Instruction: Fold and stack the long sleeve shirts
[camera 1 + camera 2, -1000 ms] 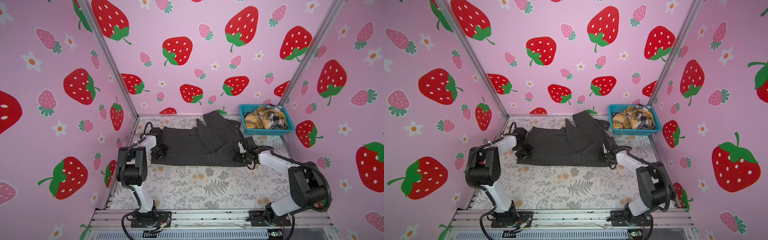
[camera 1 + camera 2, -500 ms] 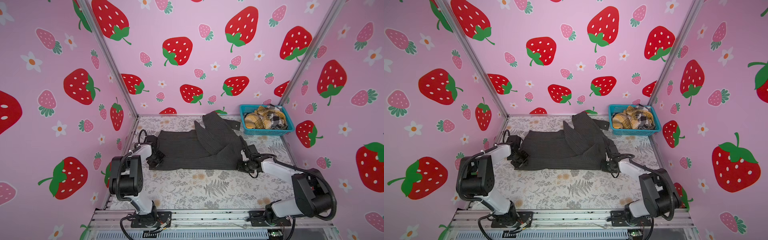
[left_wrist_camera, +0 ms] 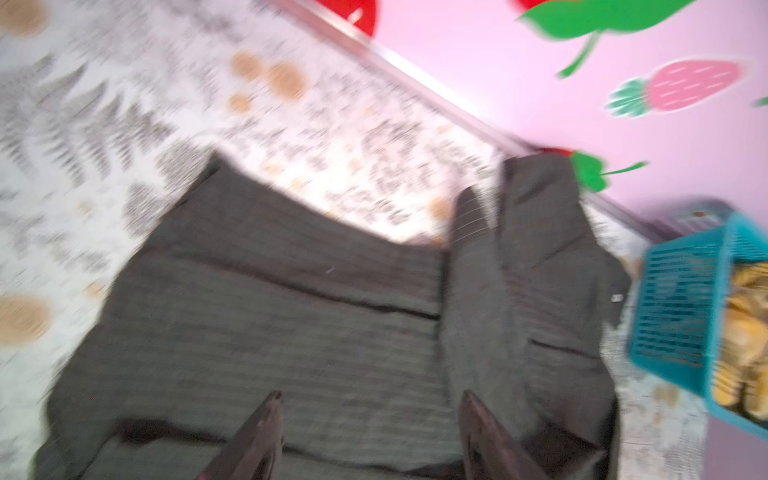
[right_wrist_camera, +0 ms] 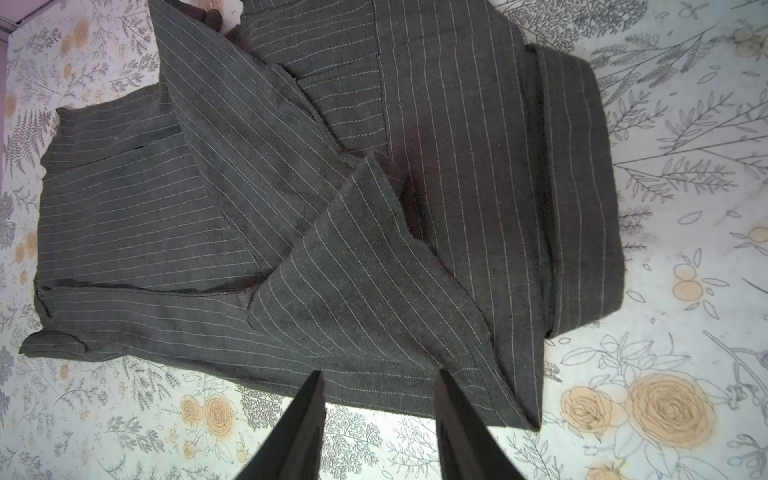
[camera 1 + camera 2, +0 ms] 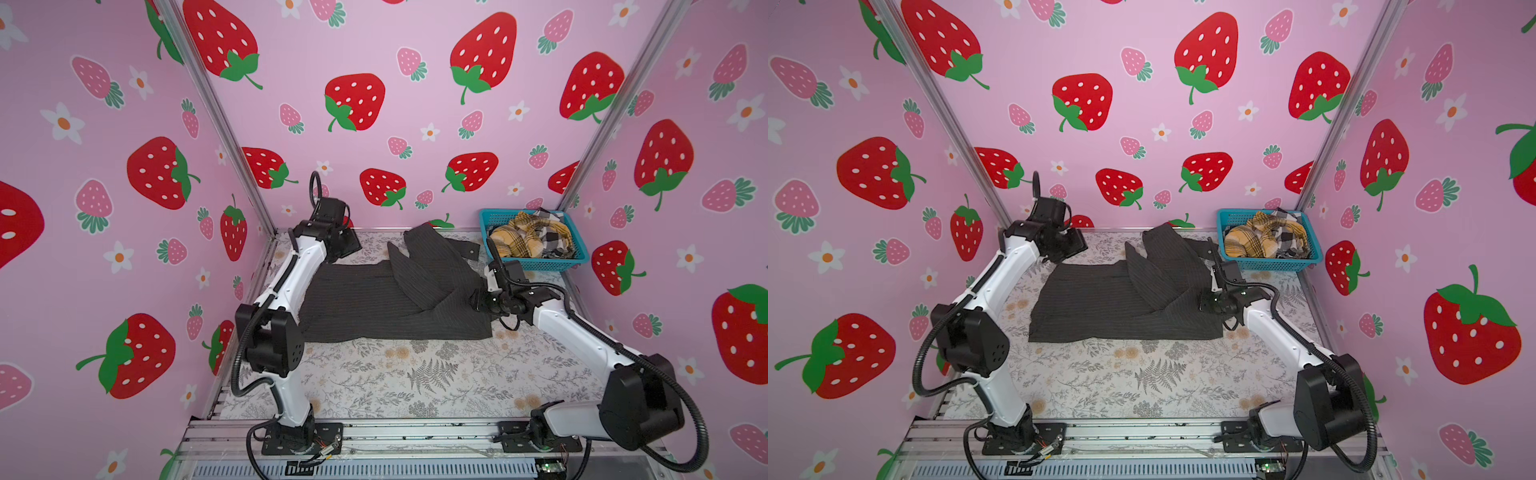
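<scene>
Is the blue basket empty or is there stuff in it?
Not empty. The teal basket holds a crumpled mustard-yellow plaid shirt and a black-and-white check shirt, heaped up past its rim.

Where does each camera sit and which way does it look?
Both top views: high in front, looking down on table, left arm, right arm, pinstriped shirt, teal basket.
Left wrist: on raised left arm, facing across shirt toward basket; open left gripper shows.
Right wrist: low, facing down at shirt's edge; open right gripper shows.
Shared: all show the shirt.
</scene>
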Controlling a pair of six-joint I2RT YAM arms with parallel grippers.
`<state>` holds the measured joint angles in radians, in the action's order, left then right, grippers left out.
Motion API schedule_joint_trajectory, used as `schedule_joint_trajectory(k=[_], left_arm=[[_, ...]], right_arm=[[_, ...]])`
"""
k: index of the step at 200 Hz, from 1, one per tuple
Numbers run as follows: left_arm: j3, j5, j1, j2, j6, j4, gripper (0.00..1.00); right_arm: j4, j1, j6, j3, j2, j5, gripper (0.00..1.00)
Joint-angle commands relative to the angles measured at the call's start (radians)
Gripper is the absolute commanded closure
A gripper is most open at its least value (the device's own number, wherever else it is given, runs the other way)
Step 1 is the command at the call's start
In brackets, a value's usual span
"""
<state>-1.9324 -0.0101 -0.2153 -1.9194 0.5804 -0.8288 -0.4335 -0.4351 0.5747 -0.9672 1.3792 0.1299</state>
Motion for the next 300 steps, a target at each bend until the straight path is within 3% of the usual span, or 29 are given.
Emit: schedule_joint_trajectory(k=[1, 59, 102, 130, 163, 194, 206, 224, 248, 300], left_arm=[[-0.159, -0.017, -0.031, -0.202, -0.052, -0.163, 0.31], [-0.696, -0.086, -0.084, -0.634, -0.015, -0.191, 0.16], [-0.643, -0.120, -0.094, -0.681, 0.084, 0.019, 0.12], [-0.646, -0.206, -0.105, -0.723, 0.127, 0.117, 0.08], [-0.680, -0.149, -0.111, -0.772, 0.152, 0.135, 0.07], [-0.715, -0.134, -0.107, -0.835, 0.172, 0.115, 0.19], [-0.716, -0.138, -0.109, -0.847, 0.170, 0.124, 0.34], [-0.714, -0.133, -0.111, -0.845, 0.164, 0.122, 0.68], [-0.689, -0.073, -0.114, -0.792, 0.140, 0.140, 0.87], [-0.598, -0.051, -0.139, -0.562, 0.067, 0.228, 0.93]], right_arm=[[0.042, -0.008, -0.015, -0.028, 0.046, 0.050, 0.53], [0.075, -0.067, -0.040, -0.033, 0.128, 0.091, 0.54], [0.098, -0.092, -0.033, 0.082, 0.089, 0.121, 0.55], [0.147, -0.105, -0.025, 0.140, 0.065, 0.142, 0.55], [0.121, -0.109, -0.046, 0.107, 0.070, 0.131, 0.56], [0.117, -0.111, -0.030, 0.097, 0.042, 0.137, 0.57], [0.122, -0.115, -0.018, 0.109, 0.029, 0.145, 0.59], [0.124, -0.119, -0.012, 0.133, 0.013, 0.141, 0.60], [0.131, -0.120, -0.013, 0.185, 0.005, 0.125, 0.62], [0.191, -0.118, 0.021, 0.288, 0.097, 0.079, 0.67]])
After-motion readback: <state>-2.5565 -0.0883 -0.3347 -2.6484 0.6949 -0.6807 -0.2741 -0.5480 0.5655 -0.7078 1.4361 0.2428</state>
